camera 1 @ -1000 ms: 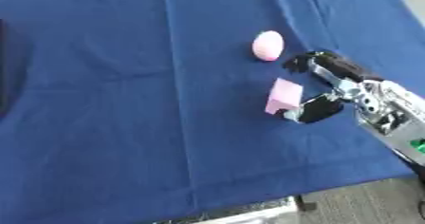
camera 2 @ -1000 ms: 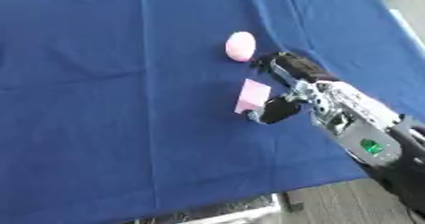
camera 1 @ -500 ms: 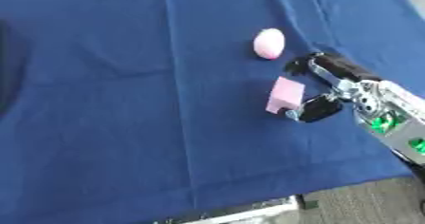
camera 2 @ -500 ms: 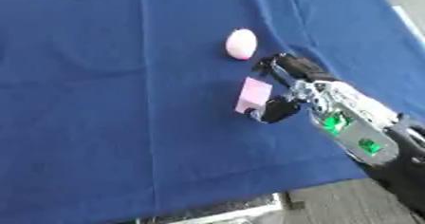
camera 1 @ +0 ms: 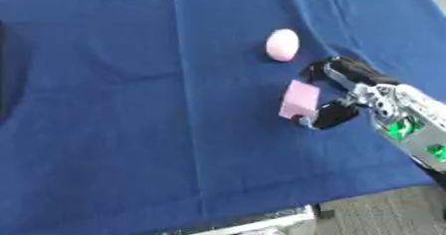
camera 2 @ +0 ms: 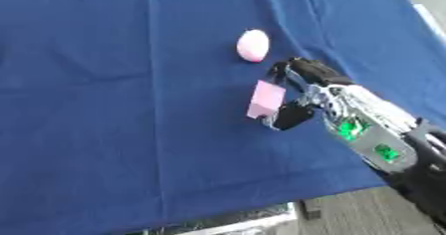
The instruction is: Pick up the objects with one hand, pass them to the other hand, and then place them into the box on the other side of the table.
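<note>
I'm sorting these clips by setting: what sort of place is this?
Probably a lab or test bench: a table under a blue cloth, a pink block and pink egg-shaped thing, the right hand reaching for the block.

No legible text, label, brand, number or sign on anything.

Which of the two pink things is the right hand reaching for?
The pink block: the right hand reaches for it with fingers and thumb open. The rounded pink egg shape lies apart on the blue cloth, farther from the robot, untouched.
</note>
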### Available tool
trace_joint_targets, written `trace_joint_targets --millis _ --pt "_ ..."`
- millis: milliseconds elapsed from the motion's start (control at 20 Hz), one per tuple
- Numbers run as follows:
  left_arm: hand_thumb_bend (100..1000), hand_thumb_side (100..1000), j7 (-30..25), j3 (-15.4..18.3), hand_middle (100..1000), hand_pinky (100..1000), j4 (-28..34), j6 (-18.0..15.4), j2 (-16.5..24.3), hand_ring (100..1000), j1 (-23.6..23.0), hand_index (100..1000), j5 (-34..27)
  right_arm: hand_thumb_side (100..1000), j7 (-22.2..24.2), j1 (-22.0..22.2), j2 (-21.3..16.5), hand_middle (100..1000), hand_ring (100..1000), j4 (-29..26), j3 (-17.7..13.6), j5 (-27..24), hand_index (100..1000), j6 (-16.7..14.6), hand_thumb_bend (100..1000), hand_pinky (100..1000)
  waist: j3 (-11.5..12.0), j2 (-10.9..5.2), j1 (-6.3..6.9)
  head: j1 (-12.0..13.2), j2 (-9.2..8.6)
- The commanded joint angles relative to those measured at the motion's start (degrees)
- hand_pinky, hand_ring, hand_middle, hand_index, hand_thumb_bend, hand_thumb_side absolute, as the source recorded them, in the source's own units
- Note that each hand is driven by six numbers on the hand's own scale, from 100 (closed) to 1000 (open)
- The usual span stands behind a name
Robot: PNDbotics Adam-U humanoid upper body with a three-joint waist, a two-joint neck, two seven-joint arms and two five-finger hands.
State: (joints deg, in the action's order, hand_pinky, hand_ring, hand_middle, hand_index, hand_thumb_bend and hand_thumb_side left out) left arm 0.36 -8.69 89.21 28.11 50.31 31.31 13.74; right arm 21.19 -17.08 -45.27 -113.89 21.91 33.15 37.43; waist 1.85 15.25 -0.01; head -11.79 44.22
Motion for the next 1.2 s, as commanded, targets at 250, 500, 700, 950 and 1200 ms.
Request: trace_joint_targets --millis 250,500,700,950,1200 --pt "100 588 -0.2 0.7 785 966 0.5 -0.3 1.3 799 0.5 793 0.4 249 0.7 -0.2 -2.0 694 823 -0.7 -0.6 0.9 811 1.3 524 828 0.2 -0.52 0.41 -0.6 -0.10" --pt "100 586 -0.1 0.7 786 967 0.5 -0.4 1.2 799 0.4 793 0.4 242 1.0 -0.1 -1.9 689 822 -0.7 -0.5 1.1 808 1.9 512 830 0.3 -0.37 0.59 -0.7 -0.10" --pt "100 585 -0.1 0.8 786 968 0.6 -0.4 1.1 799 0.3 793 0.3 236 1.2 -0.1 -2.1 684 820 -0.7 -0.5 1.4 805 2.3 496 834 0.3 -0.31 0.74 -0.9 -0.10" --pt "100 584 0.0 0.8 786 969 0.7 -0.4 1.1 800 0.1 793 0.3 221 1.8 -0.1 -2.1 669 816 -0.7 -0.6 1.8 794 2.5 478 836 0.3 -0.23 0.86 -1.1 -0.10" --pt "100 586 0.1 0.9 786 971 0.7 -0.4 1.0 800 0.1 793 0.4 216 2.0 -0.1 -2.0 665 815 -0.7 -0.8 1.7 789 2.6 467 835 0.3 -0.16 0.89 -1.2 -0.10"
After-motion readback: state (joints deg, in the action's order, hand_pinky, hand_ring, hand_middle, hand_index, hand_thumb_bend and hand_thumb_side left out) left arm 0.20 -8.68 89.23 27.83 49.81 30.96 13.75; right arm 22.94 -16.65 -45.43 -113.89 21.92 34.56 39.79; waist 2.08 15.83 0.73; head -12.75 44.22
